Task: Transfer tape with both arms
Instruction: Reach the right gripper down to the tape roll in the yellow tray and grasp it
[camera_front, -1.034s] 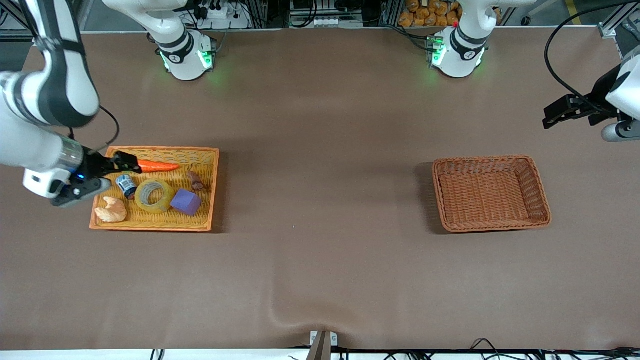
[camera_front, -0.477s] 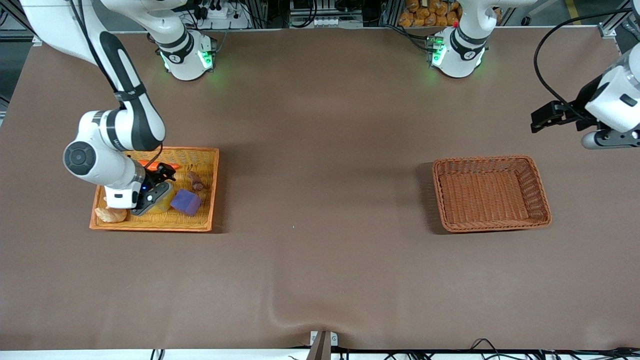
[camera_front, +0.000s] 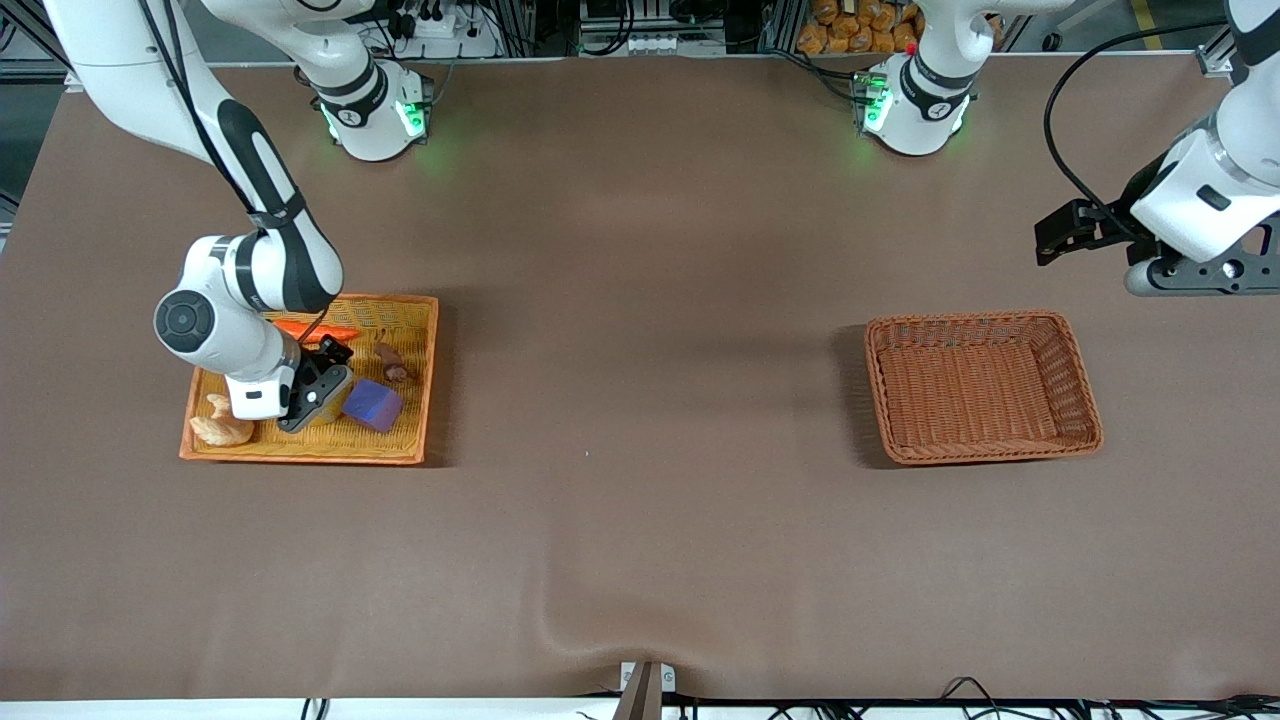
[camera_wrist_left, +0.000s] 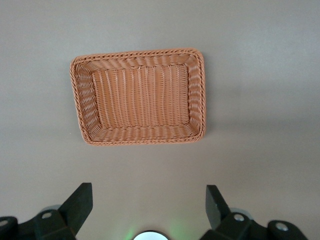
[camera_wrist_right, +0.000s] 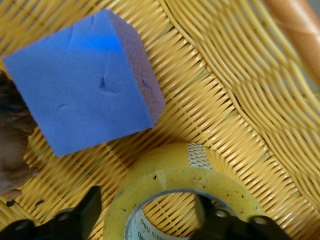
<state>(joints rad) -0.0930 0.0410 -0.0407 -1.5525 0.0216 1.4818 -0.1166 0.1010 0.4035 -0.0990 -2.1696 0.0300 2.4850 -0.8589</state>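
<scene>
The yellow tape (camera_wrist_right: 175, 182) lies flat in the yellow tray (camera_front: 300, 455), beside the purple cube (camera_front: 372, 405). In the front view my right gripper (camera_front: 318, 385) hides most of it. In the right wrist view the right gripper (camera_wrist_right: 147, 207) is open and down at the roll. One finger (camera_wrist_right: 90, 205) is outside the ring and the other is in the core hole, with the ring's wall between them. My left gripper (camera_front: 1060, 235) is open and empty, up over bare table by the brown basket (camera_front: 982, 388). It also shows open in the left wrist view (camera_wrist_left: 147, 205).
The tray also holds an orange carrot (camera_front: 320, 329), a brown lump (camera_front: 390, 362) and a pale pastry-like piece (camera_front: 222, 428). The cube (camera_wrist_right: 85, 85) lies close to the tape. The brown basket (camera_wrist_left: 140, 95) holds nothing. The small jar is hidden under the right arm.
My right arm has swung in over the tray and come down onto the tape, hiding it and the jar. My left gripper has drifted a little toward the table's middle.
</scene>
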